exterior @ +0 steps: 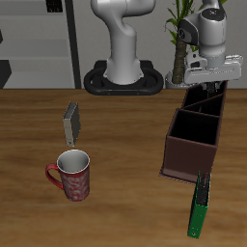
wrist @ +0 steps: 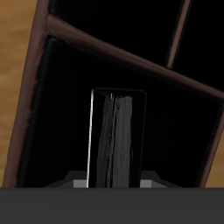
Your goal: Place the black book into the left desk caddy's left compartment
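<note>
The gripper [exterior: 210, 85] at upper right clamped the black book [wrist: 116, 140] upright over the desk caddy [exterior: 193, 135], apparently inside a compartment; next, lowering and releasing.

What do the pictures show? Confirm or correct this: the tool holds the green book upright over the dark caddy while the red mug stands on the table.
One thing is wrong: the tool holds the black book, not the green one. The wrist view shows it upright over the desk caddy. The green book stands apart. The red mug stands on the table.
</note>
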